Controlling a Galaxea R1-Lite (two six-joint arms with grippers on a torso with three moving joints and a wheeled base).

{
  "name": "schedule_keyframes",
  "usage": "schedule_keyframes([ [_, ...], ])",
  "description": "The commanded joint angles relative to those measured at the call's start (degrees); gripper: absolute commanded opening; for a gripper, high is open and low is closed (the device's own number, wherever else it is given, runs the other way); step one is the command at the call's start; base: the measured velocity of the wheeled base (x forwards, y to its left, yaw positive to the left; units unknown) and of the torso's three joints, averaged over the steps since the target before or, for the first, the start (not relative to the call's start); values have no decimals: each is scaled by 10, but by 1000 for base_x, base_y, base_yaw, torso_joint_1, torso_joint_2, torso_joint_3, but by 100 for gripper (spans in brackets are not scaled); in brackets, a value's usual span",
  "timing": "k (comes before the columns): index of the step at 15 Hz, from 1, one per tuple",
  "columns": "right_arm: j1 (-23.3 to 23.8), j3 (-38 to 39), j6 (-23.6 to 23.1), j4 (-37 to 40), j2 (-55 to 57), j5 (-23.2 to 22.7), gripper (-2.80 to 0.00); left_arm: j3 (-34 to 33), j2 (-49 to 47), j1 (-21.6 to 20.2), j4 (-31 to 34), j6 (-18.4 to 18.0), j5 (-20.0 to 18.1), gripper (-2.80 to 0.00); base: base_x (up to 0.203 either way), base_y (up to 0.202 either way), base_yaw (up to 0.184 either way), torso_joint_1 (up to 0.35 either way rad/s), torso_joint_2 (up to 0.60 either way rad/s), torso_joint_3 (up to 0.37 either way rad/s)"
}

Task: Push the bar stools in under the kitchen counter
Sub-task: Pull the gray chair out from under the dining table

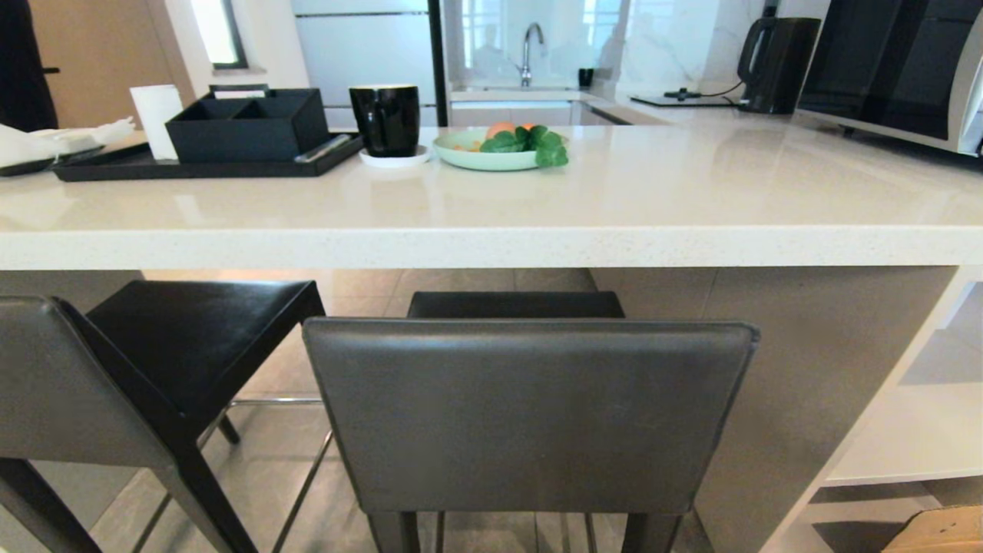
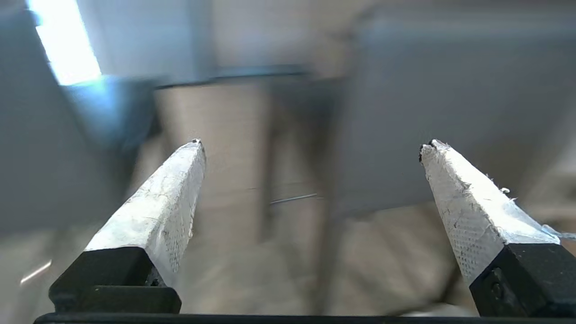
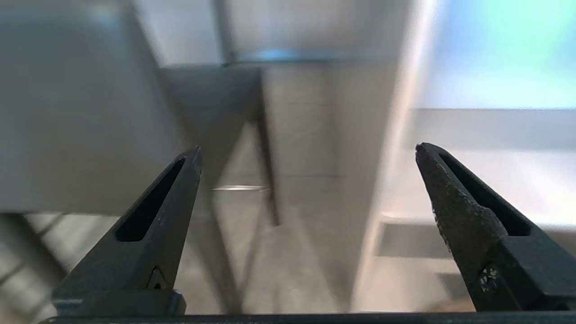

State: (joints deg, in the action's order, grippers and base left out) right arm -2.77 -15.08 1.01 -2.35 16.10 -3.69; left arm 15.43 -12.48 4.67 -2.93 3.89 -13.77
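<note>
Near bar stool [image 1: 530, 415] square before me, seat part under table [image 1: 491, 246]; second stool [image 1: 115, 369] left, angled | tall, tippy, slick leather: I'd push backrest low | left gripper [image 2: 310, 148], right gripper [image 3: 306, 153] jaws wide, empty

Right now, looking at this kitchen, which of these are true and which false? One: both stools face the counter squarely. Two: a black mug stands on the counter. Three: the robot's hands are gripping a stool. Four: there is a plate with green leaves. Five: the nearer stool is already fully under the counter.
1. False. The centre bar stool faces the kitchen counter squarely; the left bar stool is turned at an angle.
2. True. The black mug stands on a small white saucer.
3. False. The left hand and right hand are both open, with nothing between the fingers.
4. True. The green plate holds leaves.
5. False. Its backrest stands out in front of the counter edge.
</note>
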Motion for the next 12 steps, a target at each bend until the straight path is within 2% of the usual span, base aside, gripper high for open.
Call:
schedule_keyframes([
  [1,-15,-39,3,-33,152,-48,0,21,-120,48,-37,9,-33,0,0,0,0,0,0,0],
  [4,-18,-47,6,-133,293,-150,0,29,-242,45,-91,23,-85,0,0,0,0,0,0,0],
  [6,-3,-45,7,-206,372,-225,0,20,-324,40,-178,36,-102,0,0,0,0,0,0,0],
  [9,67,-49,6,-252,425,-404,0,-18,-408,37,-282,46,-156,0,0,0,0,0,0,0],
  [10,75,-49,5,-255,437,-441,0,-24,-415,46,-293,47,-170,0,0,0,0,0,0,0],
  [12,76,-48,1,-257,462,-471,0,-24,-424,56,-295,49,-202,0,0,0,0,0,0,0],
])
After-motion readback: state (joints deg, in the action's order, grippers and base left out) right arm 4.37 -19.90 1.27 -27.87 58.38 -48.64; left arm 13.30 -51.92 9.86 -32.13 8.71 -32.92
